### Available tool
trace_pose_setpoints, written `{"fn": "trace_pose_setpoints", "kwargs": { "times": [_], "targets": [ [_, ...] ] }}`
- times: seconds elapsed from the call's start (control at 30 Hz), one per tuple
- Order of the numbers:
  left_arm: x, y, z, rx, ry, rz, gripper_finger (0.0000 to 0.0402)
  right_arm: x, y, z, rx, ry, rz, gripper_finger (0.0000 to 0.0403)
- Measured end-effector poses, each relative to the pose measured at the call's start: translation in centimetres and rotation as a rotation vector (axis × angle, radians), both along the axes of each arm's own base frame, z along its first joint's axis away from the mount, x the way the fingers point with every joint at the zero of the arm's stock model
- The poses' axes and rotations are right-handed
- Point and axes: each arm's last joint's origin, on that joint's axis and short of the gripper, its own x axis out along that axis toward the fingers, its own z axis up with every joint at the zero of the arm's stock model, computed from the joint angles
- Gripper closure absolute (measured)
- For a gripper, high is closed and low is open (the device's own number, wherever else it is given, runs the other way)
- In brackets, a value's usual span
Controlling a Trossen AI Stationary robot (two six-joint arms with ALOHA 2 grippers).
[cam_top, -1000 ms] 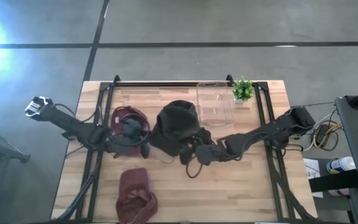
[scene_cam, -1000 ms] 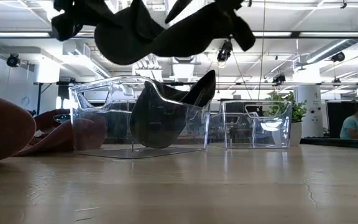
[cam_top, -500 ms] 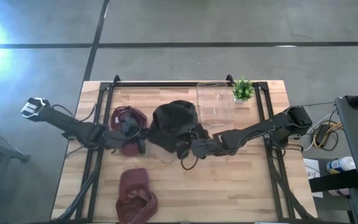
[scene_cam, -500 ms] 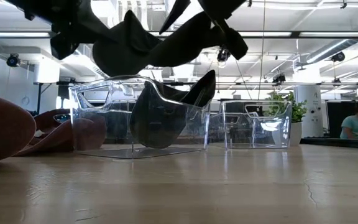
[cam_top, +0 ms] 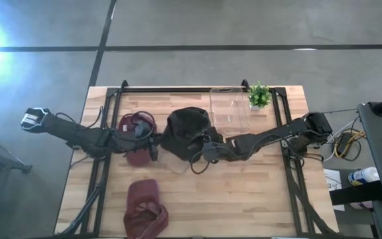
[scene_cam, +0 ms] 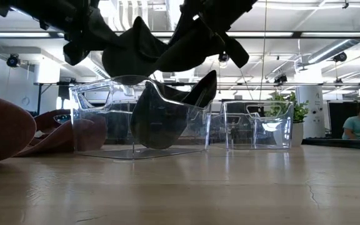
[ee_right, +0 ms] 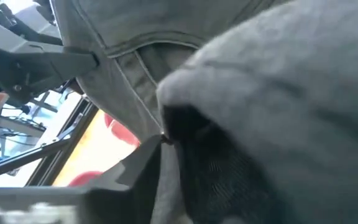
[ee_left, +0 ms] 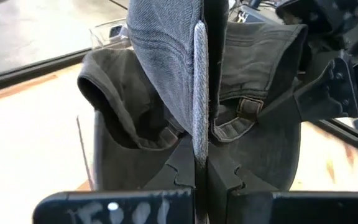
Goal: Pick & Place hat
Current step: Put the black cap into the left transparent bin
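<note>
A black cap hangs in the air between my two grippers, above a clear bin in which another black cap stands on its edge. In the low view the held cap sags just over the bin's rim. My left gripper is at the cap's left side and my right gripper at its right side, the left shut on it and the right still closing. One maroon cap lies left of the bin. Another maroon cap lies near the table's near edge. My left gripper pinches the cap's brim between its two fingers; the brim stands edge-on in the gap. It comes level from the table's left. The cap is lifted clear, its crown hanging beyond the fingers. My right gripper is closing on the cap's lower rim, coming from the table's right. The cloth fills the wrist view and hides the fingertips. The cap is clear of the table.
A second clear bin stands right of the caps near the far edge, with a small green plant beside it. Black frame rails run along the table's sides. Bare wood lies at the near right.
My left gripper and my right gripper have moved slightly toward the far edge. The held cap has sunk a little toward the bin's rim and bunched between them. The left stays shut; the right is partly open and closing.
</note>
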Motion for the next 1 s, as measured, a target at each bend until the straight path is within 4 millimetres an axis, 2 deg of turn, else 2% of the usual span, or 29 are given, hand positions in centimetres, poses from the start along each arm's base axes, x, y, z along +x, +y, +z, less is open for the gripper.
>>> {"fn": "trace_pose_setpoints", "kwargs": {
  "times": [0.23,0.47,0.7,1.0],
  "targets": [
    [0.2,1.1,-0.5,0.023,0.031,0.023,0.0395,0.0,-0.3,-0.1,0.007,0.004,0.004,0.0310],
    [0.3,1.8,-0.5,0.054,0.047,0.033,0.0377,0.0,-1.1,-0.6,0.015,0.023,0.006,0.0383],
    [0.8,1.8,-1.3,0.034,0.079,0.054,0.0359,-0.1,-1.7,-0.9,-0.041,0.069,-0.002,0.0388],
    [1.1,1.9,-2.0,0.002,0.126,0.121,0.0237,-0.6,-1.8,-1.3,-0.041,0.113,-0.060,0.0389]
  ]
}}
